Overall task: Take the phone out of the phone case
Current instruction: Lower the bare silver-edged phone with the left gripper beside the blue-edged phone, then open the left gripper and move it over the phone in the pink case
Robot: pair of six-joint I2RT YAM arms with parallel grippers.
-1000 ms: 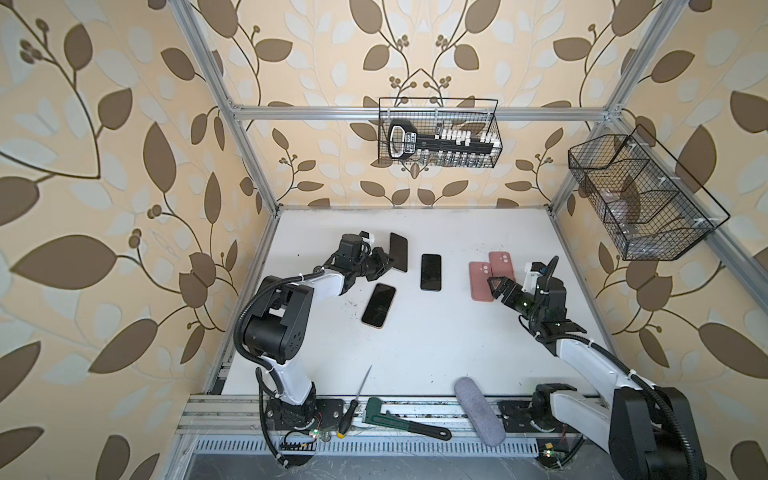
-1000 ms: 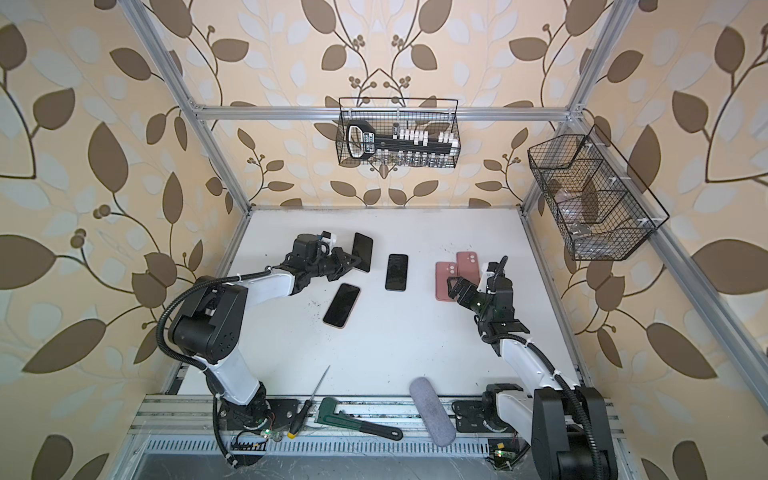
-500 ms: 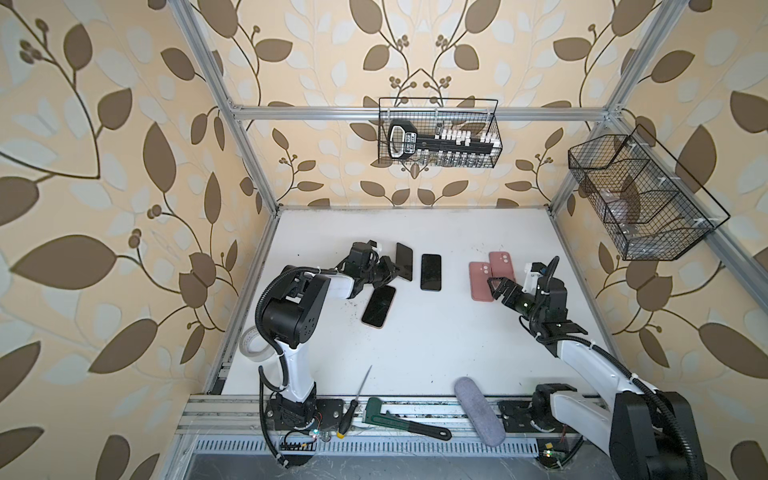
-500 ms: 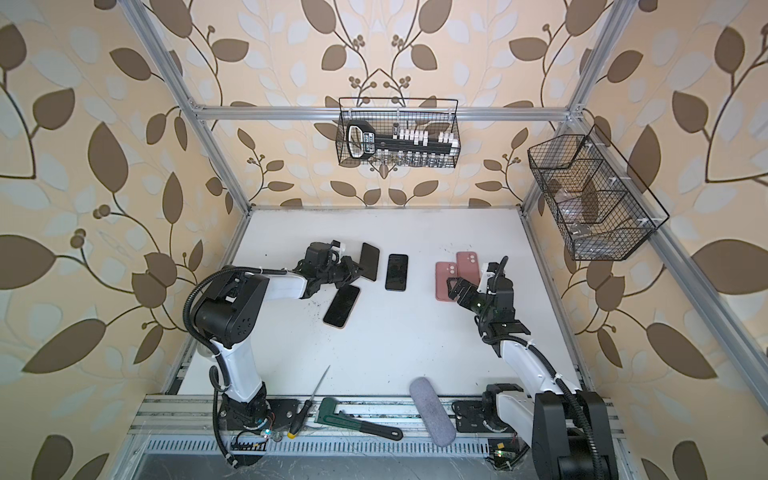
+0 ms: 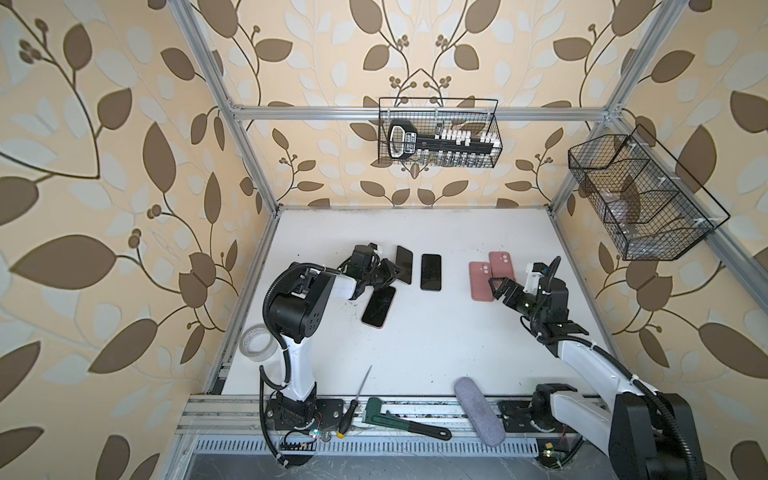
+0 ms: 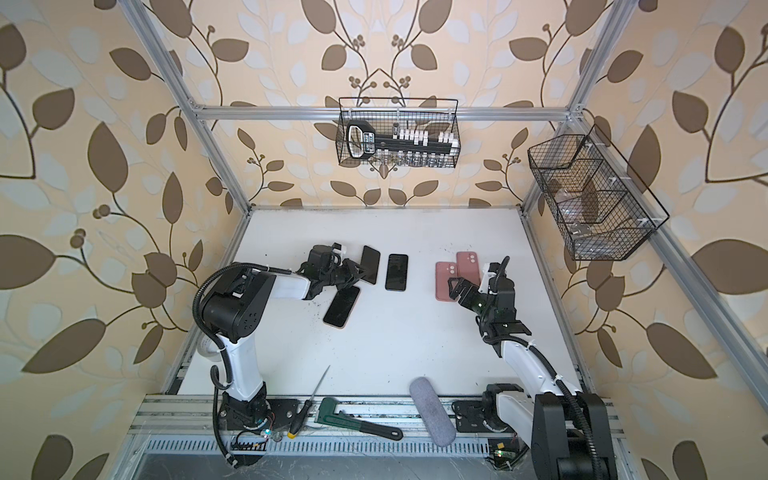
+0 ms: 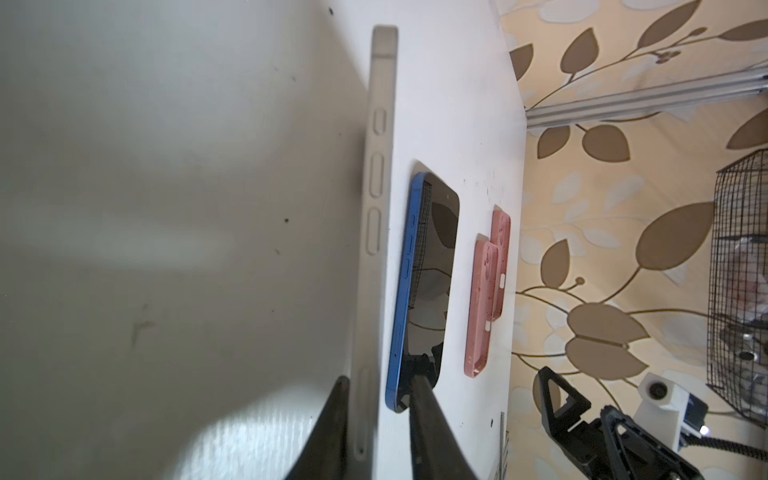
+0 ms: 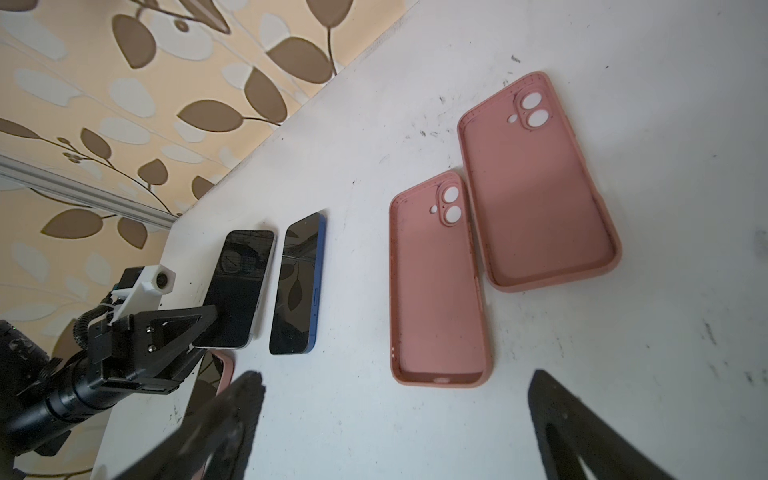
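Risk sits mainly at the left gripper (image 7: 380, 386): its jaws are parted slightly around the near end of the silver phone (image 7: 376, 166), with a gap seen at one finger, so nothing is clamped. If the arm is drawn back crookedly, that phone could be dragged into the blue phone (image 7: 432, 291) just beside it. The pink-cased phone (image 5: 379, 306), not yet stripped, lies on the table (image 5: 415, 353) by that gripper and could be nudged. The right gripper (image 5: 498, 287) is held wide open and empty near two empty pink cases (image 8: 436, 282).

Along the front rail lie a screwdriver (image 5: 355, 401), a green pipe wrench (image 5: 399, 422) and a grey pouch (image 5: 478, 411) (oblong); a tape roll (image 5: 257, 345) lies at the left.
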